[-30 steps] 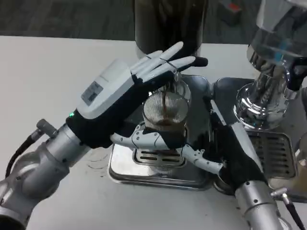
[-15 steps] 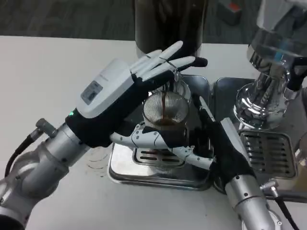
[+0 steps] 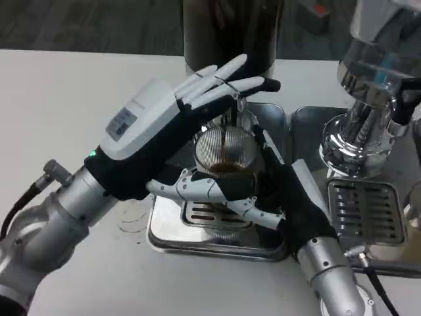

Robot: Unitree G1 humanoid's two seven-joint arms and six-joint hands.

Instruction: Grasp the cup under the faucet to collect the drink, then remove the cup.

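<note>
A ribbed clear cup [image 3: 227, 153] stands on the steel drip tray [image 3: 197, 242] under the faucet [image 3: 235, 108]. A thin dark stream runs into it, and brown drink lies in its lower part. My right hand [image 3: 279, 194] comes in from the right and is open at the cup. My left hand [image 3: 161, 128] lies over the cup's left side. Its fingers are stretched flat, and their tips [image 3: 247, 82] touch the faucet handle; it holds nothing. The cup's base is hidden by my left thumb.
The dark dispenser body [image 3: 230, 33] rises right behind the faucet. A chrome machine [image 3: 368, 112] with its own slotted grate [image 3: 362, 217] stands close on the right, beside my right forearm. Bare white table [image 3: 66, 99] spreads to the left.
My right hand has slid left along the tray and stays open at the cup. My left hand stays stretched at the faucet handle, and the drink keeps flowing.
</note>
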